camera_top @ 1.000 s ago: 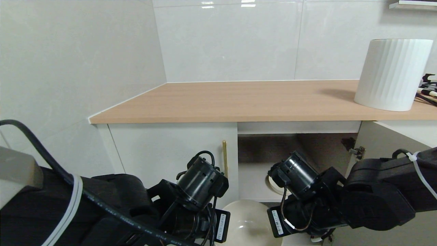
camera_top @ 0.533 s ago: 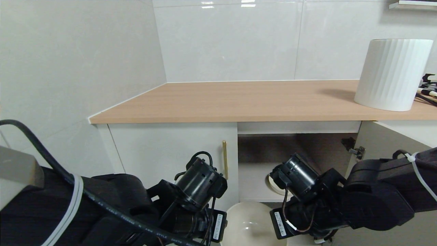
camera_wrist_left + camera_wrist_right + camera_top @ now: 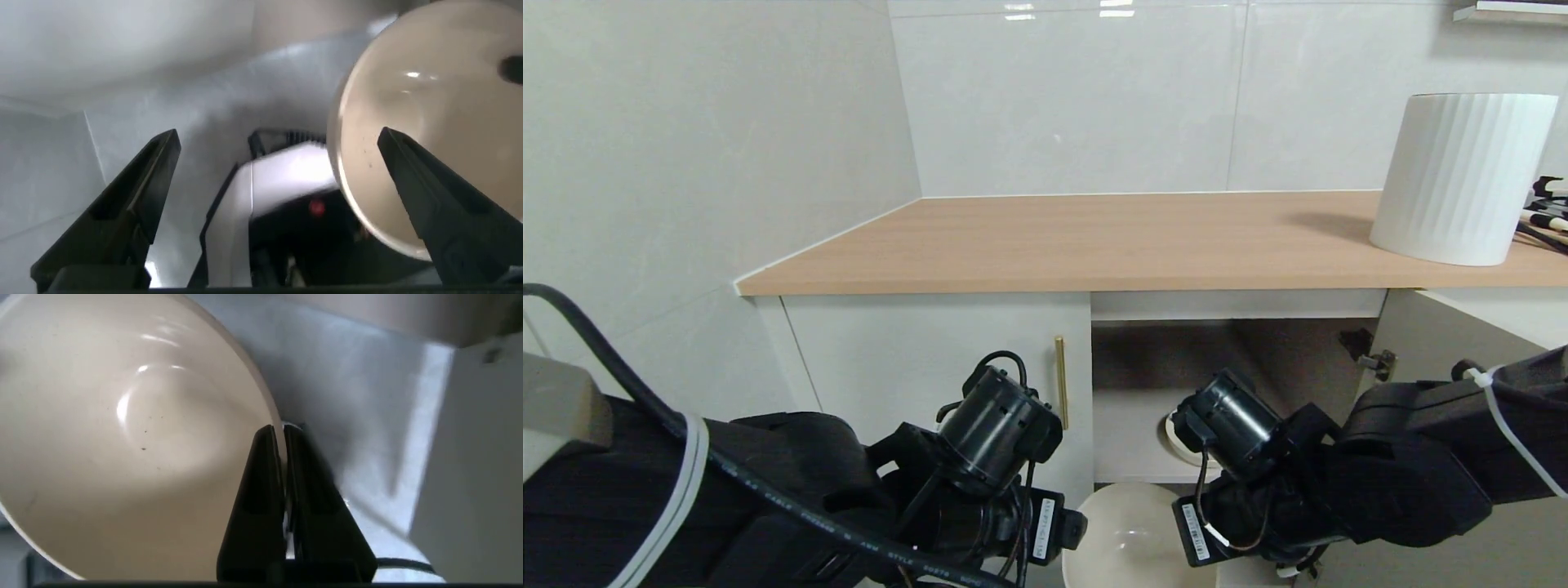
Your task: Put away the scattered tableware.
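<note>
A cream bowl (image 3: 1129,532) hangs low in front of the open cabinet (image 3: 1160,367), between my two arms. My right gripper (image 3: 283,439) is shut on the bowl's (image 3: 122,441) rim, one finger inside and one outside. My left gripper (image 3: 282,204) stands open, its fingers spread wide, with the bowl (image 3: 409,139) just beyond one fingertip (image 3: 433,204) and nothing between the fingers. The rim of a white dish (image 3: 1174,434) shows on the cabinet's shelf, behind my right wrist.
A wooden countertop (image 3: 1094,241) runs above the cabinet, with a white ribbed container (image 3: 1462,175) at its right end. The left door with a gold handle (image 3: 1060,380) is closed. The right door (image 3: 1470,322) stands swung open.
The bowl and both wrists have shifted slightly, the bowl a little to the right and lower. My right gripper has kept its hold on the rim.
</note>
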